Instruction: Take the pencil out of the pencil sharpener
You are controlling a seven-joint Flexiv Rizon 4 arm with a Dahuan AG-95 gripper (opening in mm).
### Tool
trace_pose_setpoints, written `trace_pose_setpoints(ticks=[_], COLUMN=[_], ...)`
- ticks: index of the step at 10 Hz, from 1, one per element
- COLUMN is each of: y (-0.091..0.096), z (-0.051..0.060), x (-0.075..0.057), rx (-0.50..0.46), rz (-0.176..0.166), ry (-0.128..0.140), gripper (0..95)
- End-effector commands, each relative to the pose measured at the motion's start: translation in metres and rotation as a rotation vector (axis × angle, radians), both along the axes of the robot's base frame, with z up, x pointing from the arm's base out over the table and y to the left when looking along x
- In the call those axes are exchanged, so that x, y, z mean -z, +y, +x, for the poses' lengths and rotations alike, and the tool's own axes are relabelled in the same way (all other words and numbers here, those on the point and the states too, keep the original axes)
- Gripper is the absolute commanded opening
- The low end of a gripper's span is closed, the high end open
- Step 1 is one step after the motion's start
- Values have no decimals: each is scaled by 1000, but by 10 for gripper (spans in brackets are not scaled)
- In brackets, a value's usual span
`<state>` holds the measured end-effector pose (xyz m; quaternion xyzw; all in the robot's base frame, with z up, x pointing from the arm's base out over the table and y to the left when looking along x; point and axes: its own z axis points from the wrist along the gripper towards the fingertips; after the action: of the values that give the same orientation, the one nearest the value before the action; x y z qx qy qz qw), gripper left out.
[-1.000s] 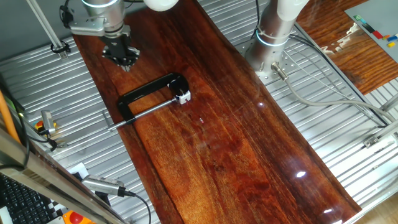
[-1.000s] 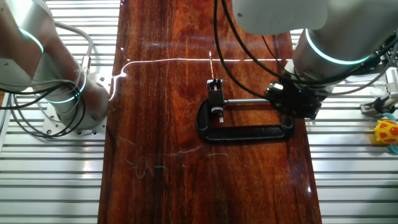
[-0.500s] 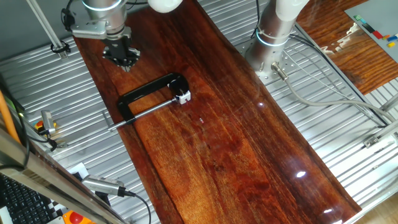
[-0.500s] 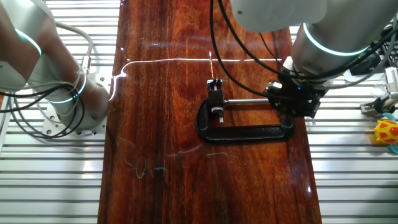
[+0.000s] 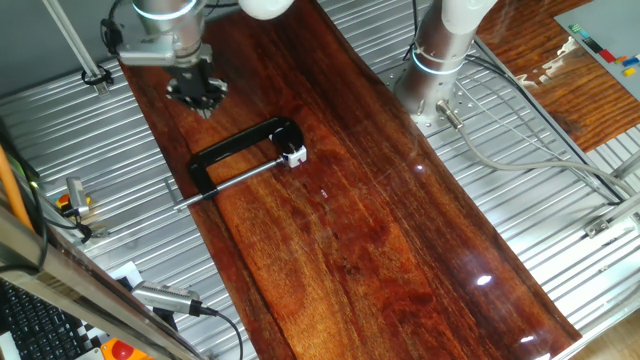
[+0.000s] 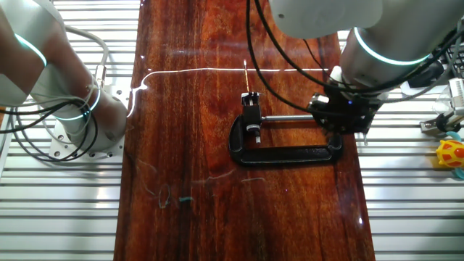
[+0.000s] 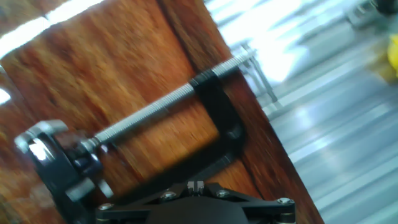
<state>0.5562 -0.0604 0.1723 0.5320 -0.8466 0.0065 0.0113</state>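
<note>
A black C-clamp [image 6: 283, 152] lies on the wooden table and grips the small pencil sharpener [image 6: 251, 110] at its jaw end. The thin pencil [image 6: 246, 76] sticks out of the sharpener, pointing away from the clamp. In the first fixed view the sharpener [image 5: 293, 155] shows as a white block; the pencil is too thin to make out there. My gripper [image 6: 344, 125] hovers over the clamp's screw-handle end, apart from the sharpener, and looks shut and empty. It also shows in the first fixed view [image 5: 204, 104]. The blurred hand view shows the clamp [image 7: 214, 112] and the sharpener [image 7: 46, 149] at lower left.
The wooden board [image 6: 188, 167] lies on a ribbed metal table [image 6: 65, 210]. A second arm's base [image 6: 80, 123] stands left of the board. A yellow toy [image 6: 451, 154] sits at the right edge. Cables run beside the board.
My gripper has shifted slightly near the clamp's handle end. The clamp, sharpener and pencil have not moved.
</note>
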Motion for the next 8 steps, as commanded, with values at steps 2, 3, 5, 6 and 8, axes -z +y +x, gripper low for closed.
trace_pose_setpoints(ticks=[2, 3, 5, 6, 8], y=[73, 84, 87, 87, 87], z=[-29, -32, -33, -33, -33], x=[11, 13, 12, 12, 12], rx=[62, 73, 57, 38, -23], rz=[-41, -41, -26, -23, -21], ry=[-17, -19, -17, -16, -1], gripper=[0, 0, 0, 0, 0])
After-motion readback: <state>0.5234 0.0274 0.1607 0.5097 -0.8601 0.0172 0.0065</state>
